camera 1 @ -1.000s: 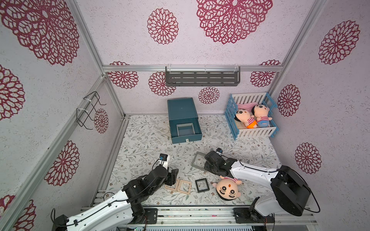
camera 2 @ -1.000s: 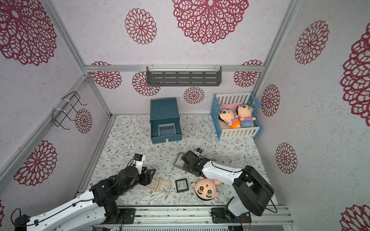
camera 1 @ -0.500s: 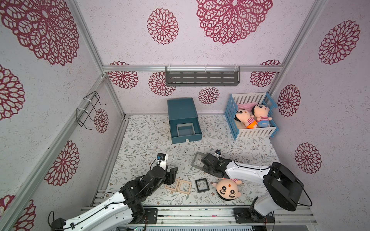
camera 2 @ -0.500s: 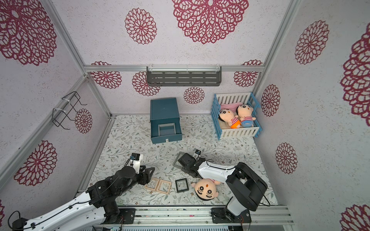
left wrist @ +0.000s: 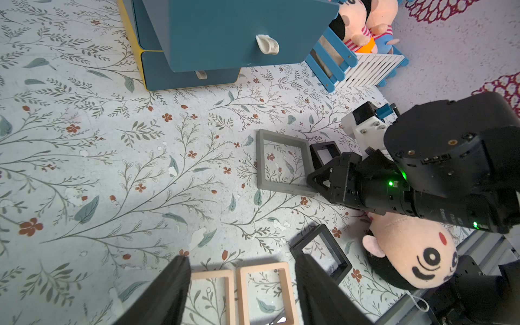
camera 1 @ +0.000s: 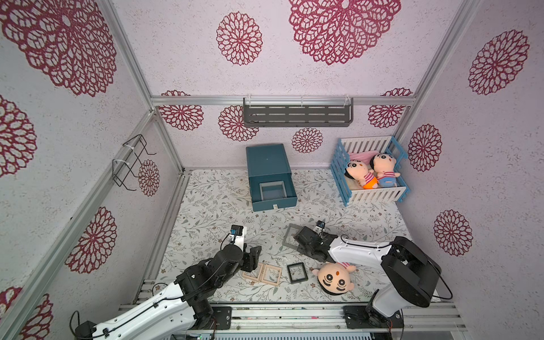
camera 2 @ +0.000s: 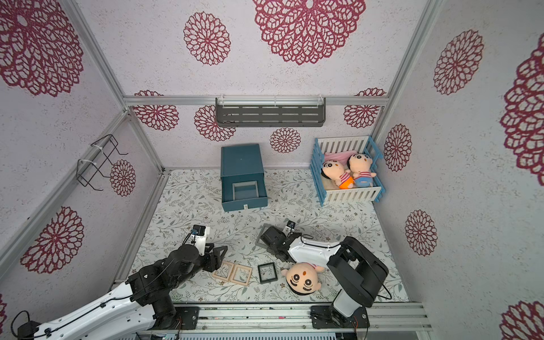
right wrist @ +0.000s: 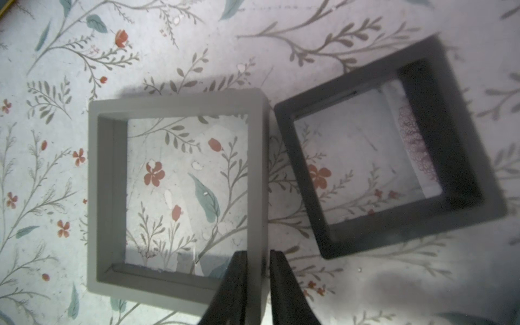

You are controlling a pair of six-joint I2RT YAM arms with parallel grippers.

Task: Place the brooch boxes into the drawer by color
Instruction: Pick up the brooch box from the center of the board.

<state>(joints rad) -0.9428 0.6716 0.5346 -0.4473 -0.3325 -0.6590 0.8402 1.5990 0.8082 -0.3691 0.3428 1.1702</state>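
Floral counter (camera 1: 206, 206), with the drawer (camera 1: 272, 203) open at 12 o'clock and a second grey box (camera 1: 272, 190) lying inside it. Target is the grey box (right wrist: 177, 102), flat near counter centre and well short of the drawer. On it, the right fingers (right wrist: 233, 284) straddle one rim wall, one inside and one outside, closed to a narrow pinch. It's not lifted yet. Just beside it lies a black box (right wrist: 408, 235); can't tell if the corners touch. At 6 o'clock is the other black box (camera 1: 297, 273), and at 7 o'clock the wood boxes (camera 1: 272, 274) sit side by side. Above that pair the left fingers (left wrist: 168, 292) are spread wide, holding nothing.

Handling, my read: these look like light, stiff frames, with a thin clear film centre that's easy to dent. Grip the rim only, never the film. Smooth plastic in a one-wall pinch will likely hang and swing, so pinch mid-wall, lift slowly and stay clear of the black neighbour. The wood ones abut, so take an outer wall or nudge them apart first. Watch the doll head (camera 1: 335, 281) at 5 o'clock, close under the right arm (camera 1: 359, 253).
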